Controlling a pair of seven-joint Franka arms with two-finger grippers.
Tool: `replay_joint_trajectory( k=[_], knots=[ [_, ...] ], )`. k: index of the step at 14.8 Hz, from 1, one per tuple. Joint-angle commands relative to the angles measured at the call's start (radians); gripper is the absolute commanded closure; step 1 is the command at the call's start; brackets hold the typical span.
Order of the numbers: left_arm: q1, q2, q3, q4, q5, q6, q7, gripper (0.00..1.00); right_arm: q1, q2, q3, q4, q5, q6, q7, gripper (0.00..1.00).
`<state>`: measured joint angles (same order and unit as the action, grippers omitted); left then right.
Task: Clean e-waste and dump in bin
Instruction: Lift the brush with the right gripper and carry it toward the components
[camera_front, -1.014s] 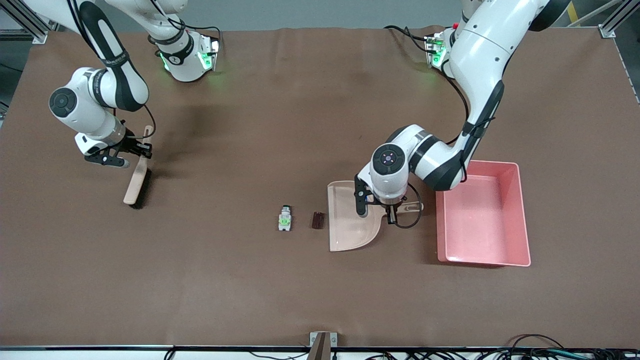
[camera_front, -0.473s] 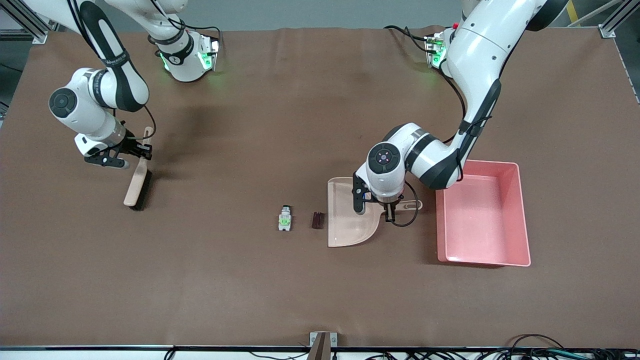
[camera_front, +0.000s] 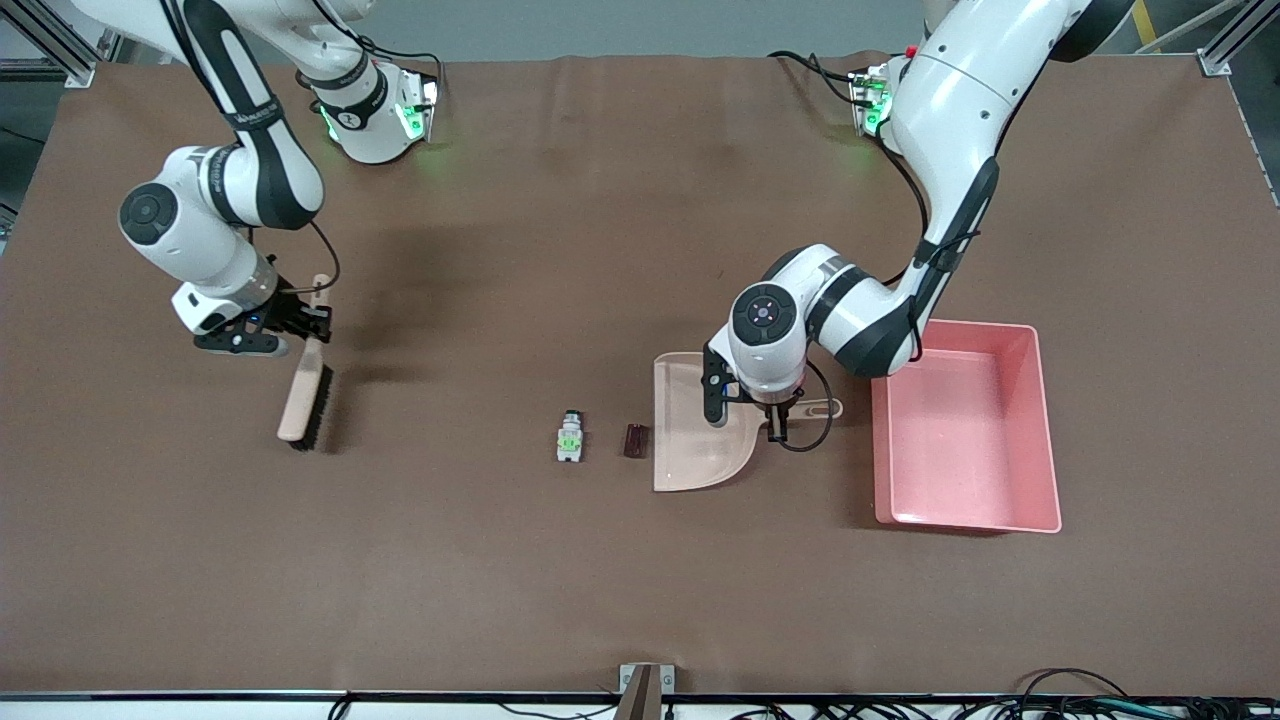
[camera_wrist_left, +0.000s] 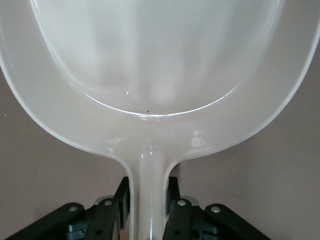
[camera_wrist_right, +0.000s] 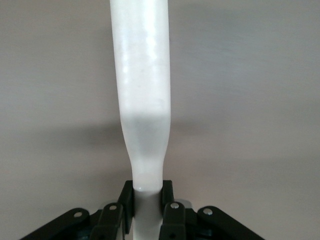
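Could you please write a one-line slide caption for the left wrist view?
Left gripper clamps the handle of the beige dustpan, whose pan is empty.

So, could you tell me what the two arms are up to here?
It's a sweep-up job. The right pincer grips a brush by its handle, well away from the two scraps. The left pincer holds the dustpan by its handle, its open edge beside the dark block and the white-green piece. The pink bin holds nothing yet.
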<state>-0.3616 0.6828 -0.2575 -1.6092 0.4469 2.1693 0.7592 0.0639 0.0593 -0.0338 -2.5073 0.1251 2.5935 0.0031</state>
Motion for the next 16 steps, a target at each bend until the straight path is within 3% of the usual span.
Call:
replay_joint_trajectory(
  k=[1,5,9,12,16],
  knots=[
    [-0.011,0.009,0.001,0.011,0.015,-0.020,0.014,0.77,0.135,-0.007,-0.006,0.050,0.071,-0.042,0.121,1.00],
    [-0.011,0.015,0.001,0.011,0.013,-0.020,0.014,0.77,0.327,0.111,-0.008,0.259,0.071,-0.165,0.432,1.00],
    [-0.013,0.018,0.001,0.012,0.012,-0.020,0.014,0.77,0.450,0.291,-0.006,0.464,0.071,-0.183,0.647,1.00],
    [-0.013,0.018,0.001,0.012,0.010,-0.020,0.012,0.77,0.522,0.390,-0.008,0.596,0.070,-0.252,0.733,1.00],
    [-0.013,0.018,0.001,0.012,0.010,-0.020,0.012,0.77,0.570,0.432,-0.008,0.659,0.065,-0.260,0.733,1.00]
  ],
)
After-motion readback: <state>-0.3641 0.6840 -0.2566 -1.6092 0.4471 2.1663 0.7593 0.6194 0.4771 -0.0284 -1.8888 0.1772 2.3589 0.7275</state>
